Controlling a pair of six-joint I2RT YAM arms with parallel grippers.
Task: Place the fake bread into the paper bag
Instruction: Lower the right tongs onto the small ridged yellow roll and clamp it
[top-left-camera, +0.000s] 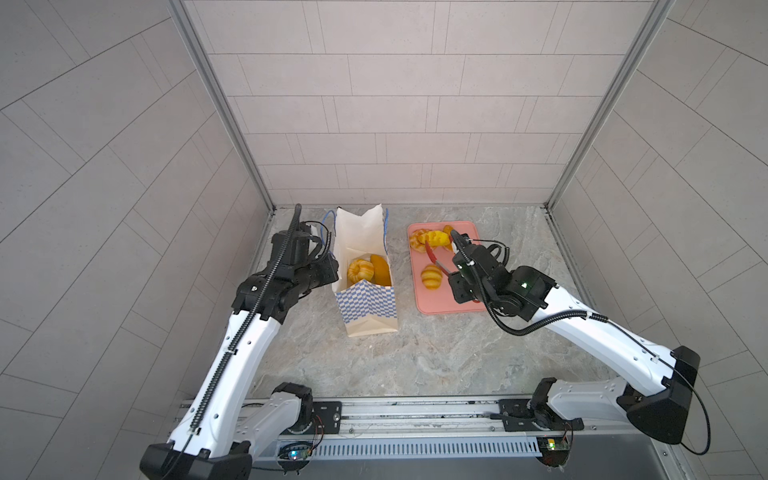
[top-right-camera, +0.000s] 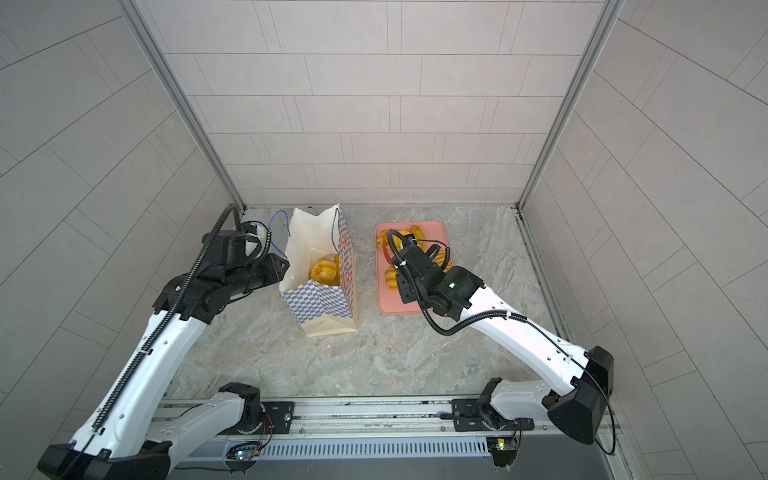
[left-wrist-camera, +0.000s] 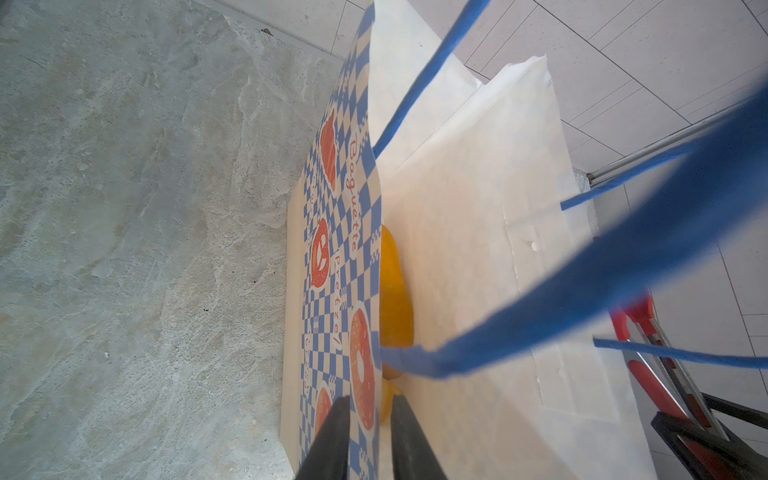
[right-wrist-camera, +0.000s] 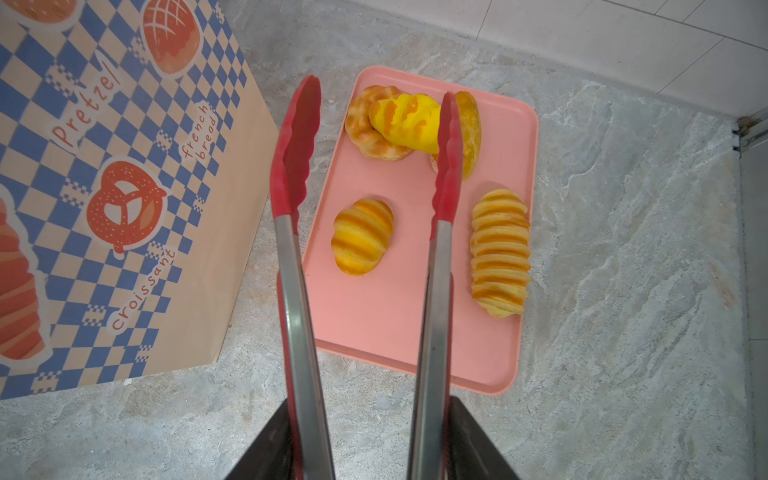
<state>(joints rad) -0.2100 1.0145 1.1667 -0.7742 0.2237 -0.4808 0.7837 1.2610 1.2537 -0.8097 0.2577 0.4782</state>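
While the paper bag (top-left-camera: 365, 309) is being pinched by the left hand (left-wrist-camera: 371, 401), spread tongs (right-wrist-camera: 293, 166) are being gripped by the right hand (right-wrist-camera: 370, 436) over fake bread (right-wrist-camera: 362, 236) on the tray (right-wrist-camera: 415, 345) (right arm nearer).

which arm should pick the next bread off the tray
Right, probably. The right gripper holds the tongs, spread open above the pink tray where bread lies. The left gripper is clamped on the paper bag's wall, so it's busy.
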